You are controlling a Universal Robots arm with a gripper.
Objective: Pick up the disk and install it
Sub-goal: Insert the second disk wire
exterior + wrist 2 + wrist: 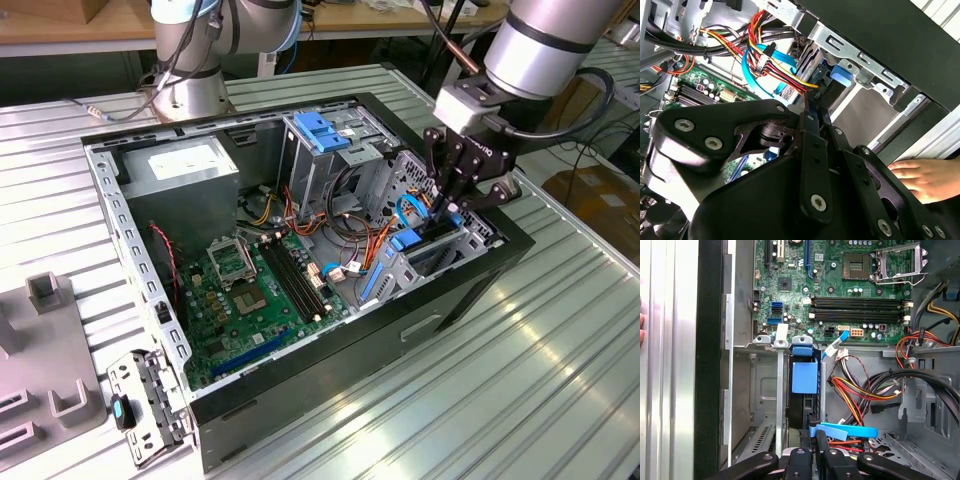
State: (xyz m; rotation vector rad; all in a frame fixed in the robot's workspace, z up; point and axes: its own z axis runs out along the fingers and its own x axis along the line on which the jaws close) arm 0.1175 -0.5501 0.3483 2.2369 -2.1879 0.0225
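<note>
The disk [408, 240] stands on edge in the drive bay at the corner of the open computer case nearest the exterior view's right. In the first wrist view the disk [804, 378] shows edge-on, a dark body with a bright blue carrier tab, sitting between the bay's metal rails. My gripper [447, 212] reaches down into that bay from above. In both wrist views its black fingers sit close together, pinching the disk's near end: gripper [816, 438], gripper [812, 102]. The blue tab [840, 76] lies just beyond the fingertips.
Red, yellow and blue cables [860, 395] crowd the space beside the bay. The motherboard [250, 290] lies on the case floor; a tall grey cage with a light-blue latch plate [322, 130] stands behind. A person's hand [920, 177] rests outside the case wall.
</note>
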